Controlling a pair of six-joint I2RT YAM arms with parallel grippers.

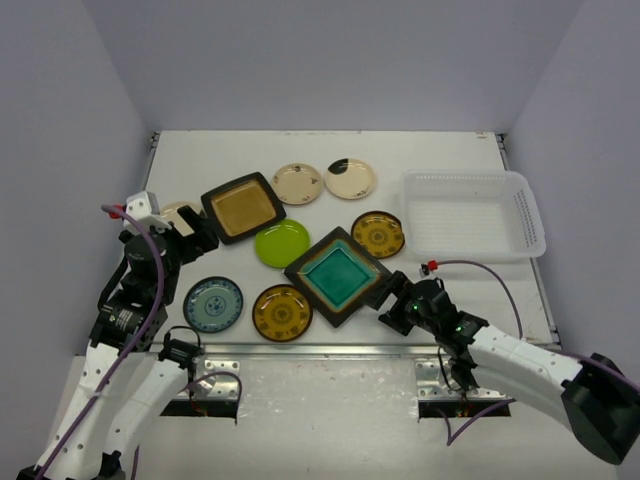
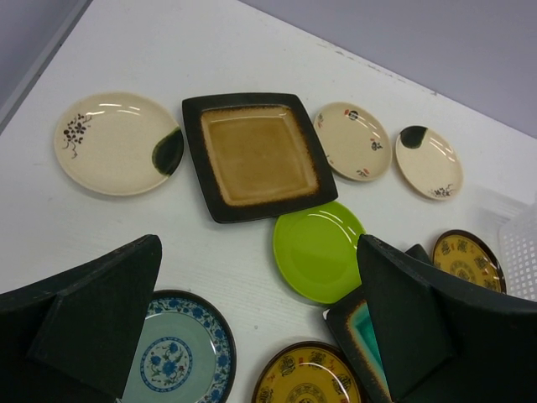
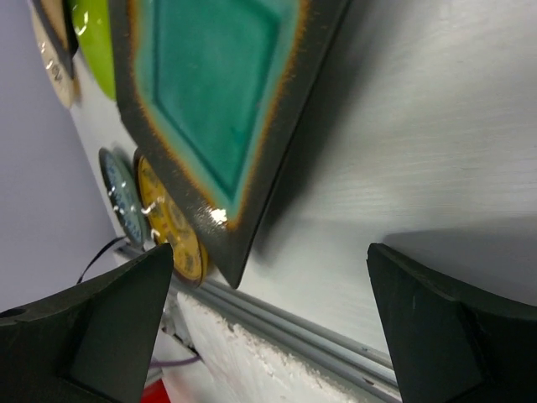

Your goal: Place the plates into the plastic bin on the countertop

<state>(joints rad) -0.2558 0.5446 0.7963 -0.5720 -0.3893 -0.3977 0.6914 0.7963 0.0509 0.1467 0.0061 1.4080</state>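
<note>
The teal-centred square plate point(image 1: 338, 276) lies mid-table, and it also shows in the right wrist view point(image 3: 218, 101). My right gripper point(image 1: 393, 305) is open and low over the countertop point(image 1: 440, 150), at that plate's near right edge, holding nothing point(image 3: 268, 319). The amber square plate point(image 1: 243, 207), lime plate point(image 1: 281, 243), two amber patterned rounds point(image 1: 378, 234) point(image 1: 282, 312), blue patterned round point(image 1: 213, 304) and cream rounds point(image 1: 297, 183) point(image 1: 349, 179) lie around. My left gripper point(image 1: 195, 232) is open and empty above the left plates point(image 2: 260, 327). The plastic bin point(image 1: 472, 215) stands empty at the right.
A third cream plate with a dark patch point(image 2: 113, 143) lies at the far left, partly under my left arm in the top view. A metal strip point(image 1: 330, 350) runs along the table's front edge. Lavender walls close in the sides and back.
</note>
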